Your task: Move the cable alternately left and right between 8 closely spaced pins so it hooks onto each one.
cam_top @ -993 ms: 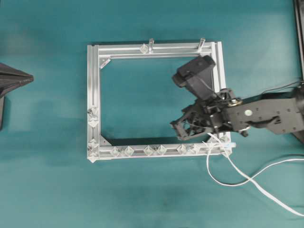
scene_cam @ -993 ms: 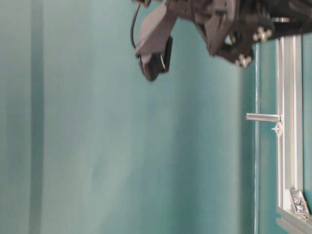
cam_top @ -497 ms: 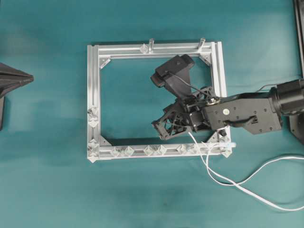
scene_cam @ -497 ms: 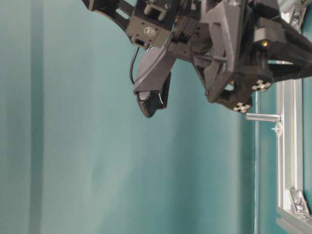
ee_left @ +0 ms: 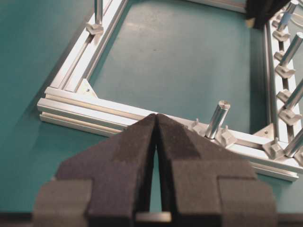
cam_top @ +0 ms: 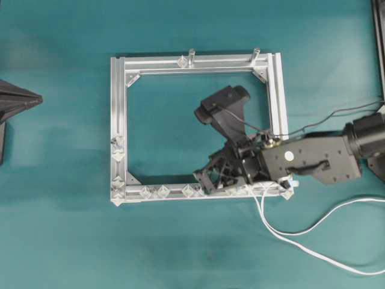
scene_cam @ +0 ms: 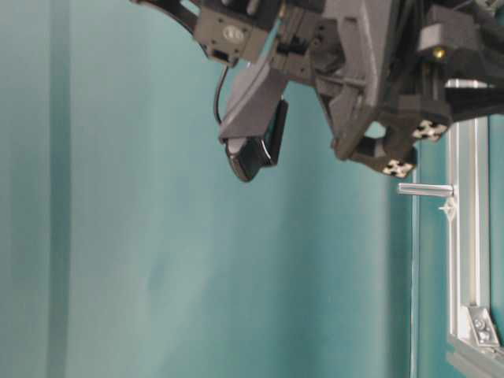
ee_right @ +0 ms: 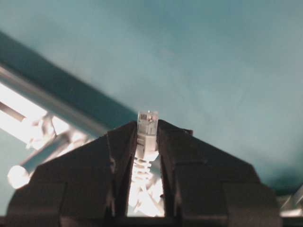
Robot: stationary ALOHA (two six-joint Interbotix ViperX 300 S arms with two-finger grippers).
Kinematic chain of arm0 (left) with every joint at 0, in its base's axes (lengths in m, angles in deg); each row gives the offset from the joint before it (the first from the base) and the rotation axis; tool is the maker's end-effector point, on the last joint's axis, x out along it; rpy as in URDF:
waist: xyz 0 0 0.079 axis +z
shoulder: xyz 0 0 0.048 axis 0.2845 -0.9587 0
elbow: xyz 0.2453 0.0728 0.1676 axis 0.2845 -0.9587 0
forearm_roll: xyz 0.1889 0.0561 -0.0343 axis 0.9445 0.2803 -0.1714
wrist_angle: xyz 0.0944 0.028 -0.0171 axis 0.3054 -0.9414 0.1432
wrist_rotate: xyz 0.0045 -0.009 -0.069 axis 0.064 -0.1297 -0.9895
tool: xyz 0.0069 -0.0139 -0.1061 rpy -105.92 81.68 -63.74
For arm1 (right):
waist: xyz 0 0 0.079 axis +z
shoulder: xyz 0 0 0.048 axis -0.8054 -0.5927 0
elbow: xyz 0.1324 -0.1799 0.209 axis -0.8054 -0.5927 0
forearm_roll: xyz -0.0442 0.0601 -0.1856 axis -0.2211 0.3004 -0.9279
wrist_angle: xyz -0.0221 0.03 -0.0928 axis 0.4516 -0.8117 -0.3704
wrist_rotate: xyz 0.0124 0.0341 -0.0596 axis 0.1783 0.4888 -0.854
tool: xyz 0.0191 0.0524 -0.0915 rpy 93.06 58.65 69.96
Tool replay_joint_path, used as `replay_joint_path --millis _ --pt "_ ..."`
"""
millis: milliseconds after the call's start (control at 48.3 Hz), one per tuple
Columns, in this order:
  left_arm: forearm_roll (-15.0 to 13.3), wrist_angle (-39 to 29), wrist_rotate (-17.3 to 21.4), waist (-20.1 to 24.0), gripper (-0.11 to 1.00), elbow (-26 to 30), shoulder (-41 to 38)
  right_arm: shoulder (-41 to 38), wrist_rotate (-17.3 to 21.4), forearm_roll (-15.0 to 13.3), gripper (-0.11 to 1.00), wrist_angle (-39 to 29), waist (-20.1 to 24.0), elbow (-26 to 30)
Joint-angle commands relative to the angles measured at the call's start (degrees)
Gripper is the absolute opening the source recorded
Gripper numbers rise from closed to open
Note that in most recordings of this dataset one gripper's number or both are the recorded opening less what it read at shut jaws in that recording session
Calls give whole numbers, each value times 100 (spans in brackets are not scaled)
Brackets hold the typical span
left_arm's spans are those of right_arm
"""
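With the right gripper (ee_right: pixel 147 142) jaws clamped on the cable (cam_top: pixel 313 238) plug, the slack cable may skip the pins (cam_top: pixel 155 192) on the frame (cam_top: pixel 118 120); the left gripper (ee_left: pixel 156 124) jaws rest closed, empty.

right arm (cam_top: pixel 313 162) covering some pins (cam_top: pixel 155 192), cable (cam_top: pixel 313 232) cut off at edge

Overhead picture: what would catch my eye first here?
Probably the black right claw reaching over the near rail of the silver frame on the teal table. It pinches the plug end of the white cable, which trails off to the right. The small pins line that rail.
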Motion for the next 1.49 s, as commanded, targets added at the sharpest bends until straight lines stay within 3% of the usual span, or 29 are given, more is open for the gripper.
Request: replay_joint_path --millis 0,207,352,786,1469 --pt "18 53 -53 18 1 62 -35 114 202 9 19 -70 149 132" --pt "18 53 -53 18 1 62 -35 114 756 0 19 -97 431 149" --pt "18 53 -53 18 1 62 -35 114 940 -9 19 -97 527 158" --pt "18 53 -53 18 1 62 -35 26 967 -9 19 -501 642 457" --pt "18 53 -53 18 1 62 -35 -35 967 -18 19 -510 633 519"
